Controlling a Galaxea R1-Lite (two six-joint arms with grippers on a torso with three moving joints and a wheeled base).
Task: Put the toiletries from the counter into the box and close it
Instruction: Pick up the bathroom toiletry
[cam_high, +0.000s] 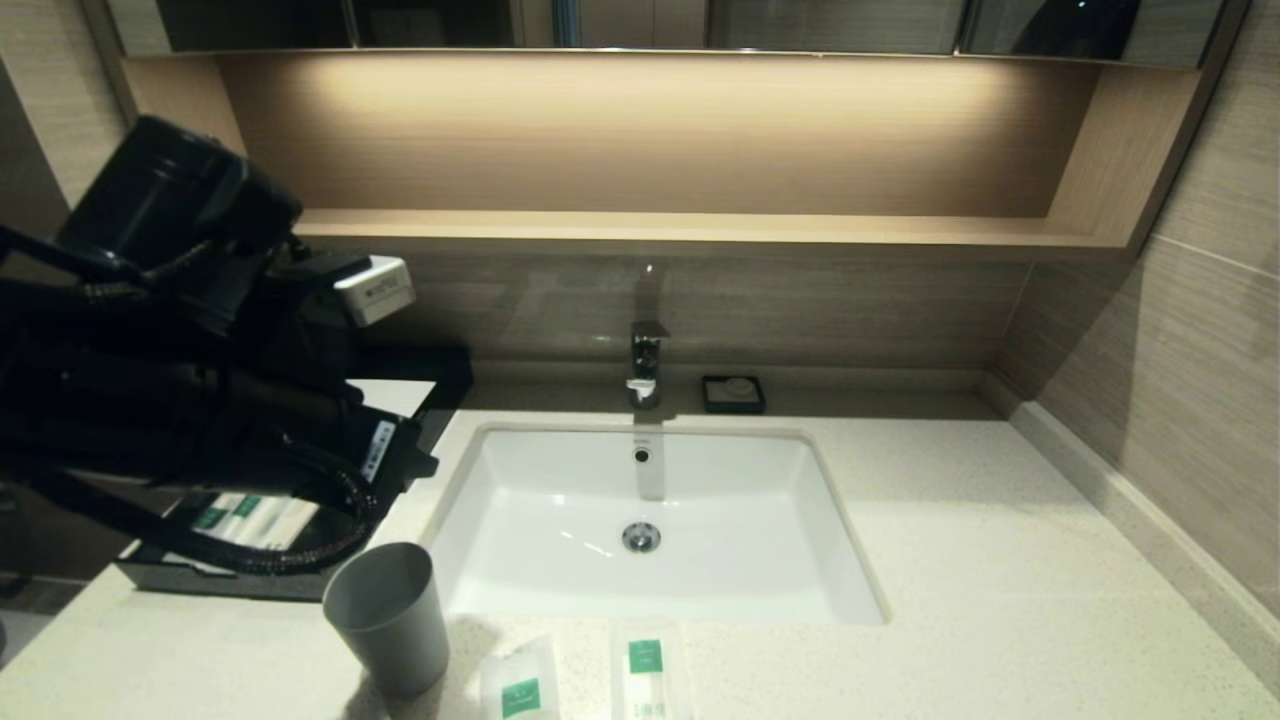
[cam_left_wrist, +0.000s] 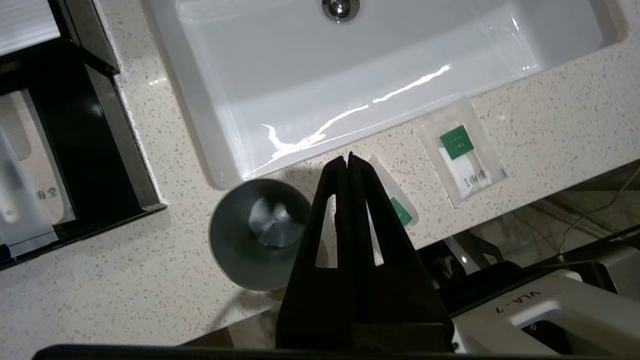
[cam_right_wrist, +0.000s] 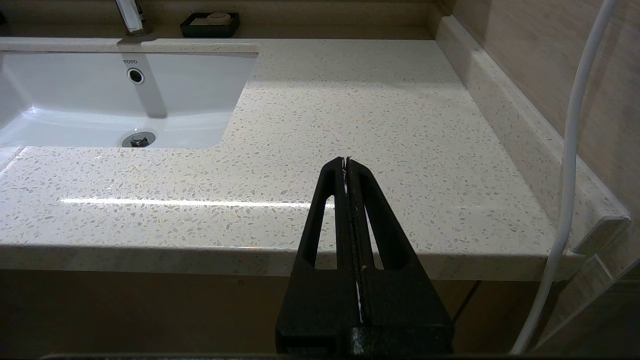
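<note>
Translucent sachets: you have two (cam_left_wrist: 397, 200) (cam_left_wrist: 462, 150) on the counter (cam_left_wrist: 100, 280), just beyond the left gripper (cam_left_wrist: 348, 159), whose fingers are pressed together, empty.
Grey cup: one (cam_left_wrist: 260, 232), beside that claw.
Box: one (cam_left_wrist: 107, 130), open, farther off past the cup.
Right gripper (cam_right_wrist: 346, 161): pressed together over bare counter.

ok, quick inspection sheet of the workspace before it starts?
Surface: speckled counter with a sink.
Job's things: two sachets lie on the counter in front of the sink; box open, packets inside.
Clutter: grey cup upright beside the nearer sachet; soap dish by the tap.
Grippers: left end effector shut, above that sachet; right end effector shut, off the counter's front edge.
Cables: white cable at the right wall.
Surroundings: wooden shelf.
</note>
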